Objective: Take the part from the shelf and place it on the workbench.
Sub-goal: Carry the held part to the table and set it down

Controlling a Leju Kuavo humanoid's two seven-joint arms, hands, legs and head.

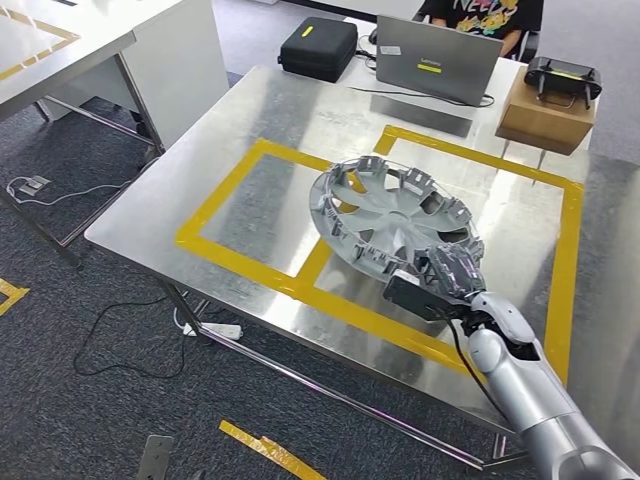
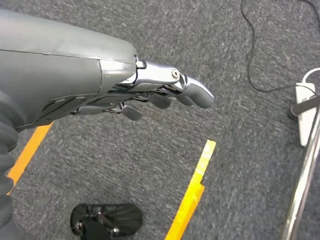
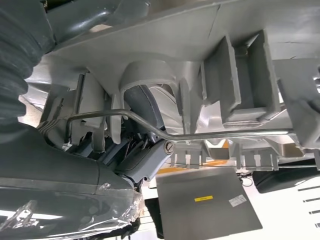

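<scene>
R hand [image 1: 450, 268] clamped on hubcap [image 1: 392, 215] near rim, cap ahead of hand, tilted over surface [image 1: 249, 130] for set-down | L hand [image 2: 166, 92] empty, fingers apart, over carpet

I see the grey hubcap [image 1: 392, 215] inner side up held over the workbench [image 1: 226, 170], straddling the yellow tape, nearer the front edge.

One hubcap [image 1: 395, 217] is held over one steel table [image 1: 249, 130], across two yellow tape rectangles [image 1: 226, 205]. Behind it stand one laptop [image 1: 438, 60], one black case [image 1: 317, 47], one cardboard box [image 1: 545, 115] and one controller [image 1: 563, 78]. One power strip [image 1: 219, 330] lies on the carpet. One person [image 1: 483, 15] sits beyond.
</scene>
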